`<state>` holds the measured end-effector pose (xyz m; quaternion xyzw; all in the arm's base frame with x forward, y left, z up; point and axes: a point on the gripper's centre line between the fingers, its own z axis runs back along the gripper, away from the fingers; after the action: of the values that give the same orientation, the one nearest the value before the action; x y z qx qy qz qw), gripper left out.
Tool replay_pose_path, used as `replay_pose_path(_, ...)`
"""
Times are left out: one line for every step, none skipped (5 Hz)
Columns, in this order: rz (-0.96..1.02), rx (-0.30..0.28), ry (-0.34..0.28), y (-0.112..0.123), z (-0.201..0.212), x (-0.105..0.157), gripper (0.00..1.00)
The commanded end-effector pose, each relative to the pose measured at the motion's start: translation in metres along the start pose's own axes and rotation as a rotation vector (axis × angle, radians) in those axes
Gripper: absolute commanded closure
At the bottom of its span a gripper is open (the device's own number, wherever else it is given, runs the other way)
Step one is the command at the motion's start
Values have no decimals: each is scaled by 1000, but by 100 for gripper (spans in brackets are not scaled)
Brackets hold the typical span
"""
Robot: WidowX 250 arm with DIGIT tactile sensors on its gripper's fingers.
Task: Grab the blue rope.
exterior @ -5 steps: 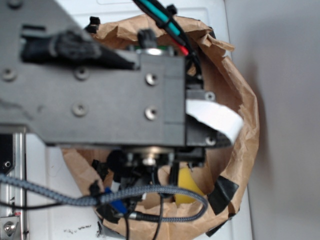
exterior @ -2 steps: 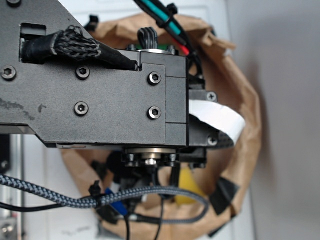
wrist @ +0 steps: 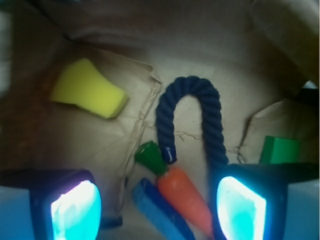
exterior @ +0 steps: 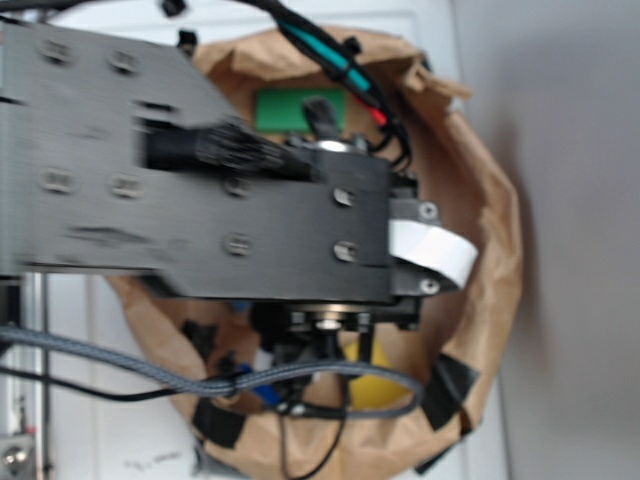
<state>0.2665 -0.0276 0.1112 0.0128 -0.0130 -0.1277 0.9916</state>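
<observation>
Brown crumpled paper bag (wrist: 150,45) floor holds the blue rope (wrist: 187,117) beneath the spread end effector (wrist: 157,210).

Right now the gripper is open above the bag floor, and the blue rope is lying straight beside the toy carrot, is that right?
Not quite. The blue rope is bent in an arch, not straight, as the wrist view shows. The gripper is open, and the toy carrot lies beside the rope.
</observation>
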Motion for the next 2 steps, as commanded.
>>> replay_pose_path(132, -14, -42, -6, -35, 30, 0)
replay_pose_path(201, -49, -31, -1, -49, 35, 0)
